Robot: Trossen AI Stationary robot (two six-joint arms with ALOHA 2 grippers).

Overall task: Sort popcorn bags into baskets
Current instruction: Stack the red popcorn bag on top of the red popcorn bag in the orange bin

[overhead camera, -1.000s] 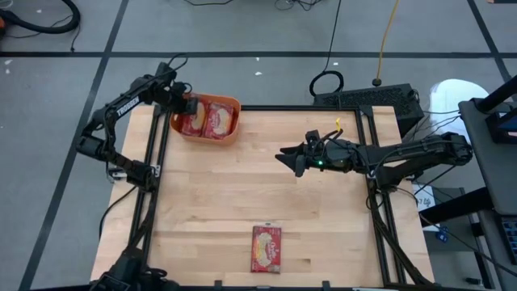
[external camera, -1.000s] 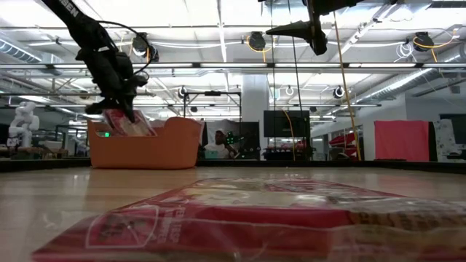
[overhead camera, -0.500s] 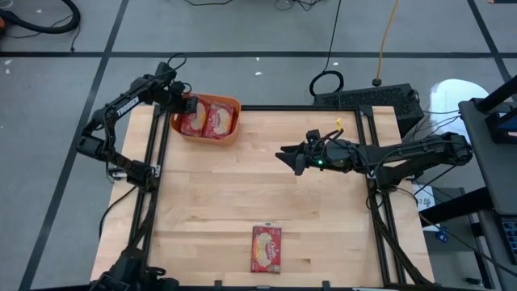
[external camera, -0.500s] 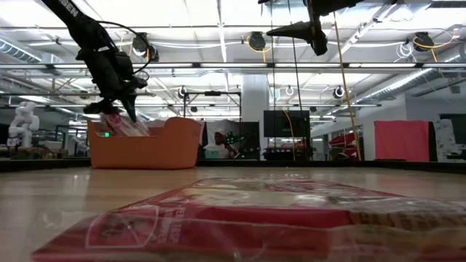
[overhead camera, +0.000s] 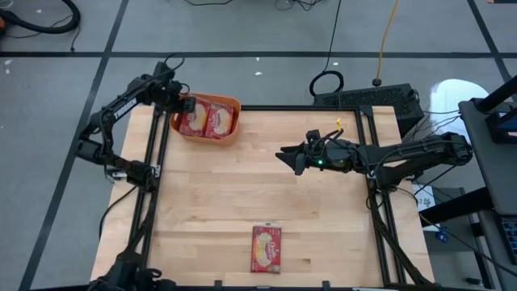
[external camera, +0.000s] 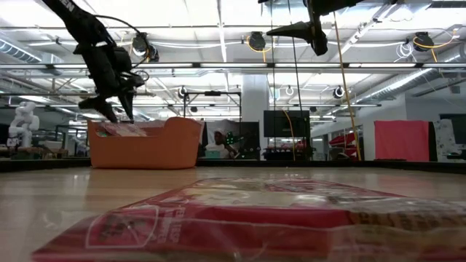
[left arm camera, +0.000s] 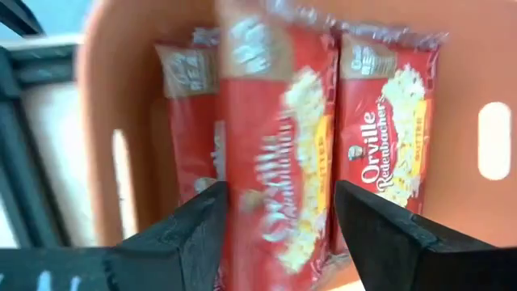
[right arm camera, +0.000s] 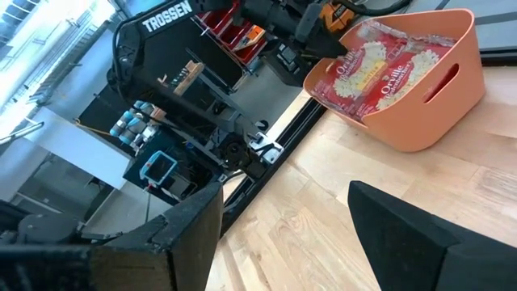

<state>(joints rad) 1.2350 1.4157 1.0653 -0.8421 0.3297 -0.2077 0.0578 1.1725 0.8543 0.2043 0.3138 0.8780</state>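
— From above we see one flat red popcorn packet [overhead camera: 267,248] alone near the bench's [overhead camera: 242,194] front edge; what does the wrist add?

— Red packets [left arm camera: 388,137] upright inside the orange plastic tub [overhead camera: 229,132]. Our left gripper [left arm camera: 279,214] hangs spread above them, gripping nothing; the right gripper [overhead camera: 284,155] waits wide open mid-bench.

Both claws agape: left claw [overhead camera: 187,105], right claw [overhead camera: 281,154].

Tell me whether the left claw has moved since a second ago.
Yes. In the low view the left claw has opened, about level with the orange basket rim.
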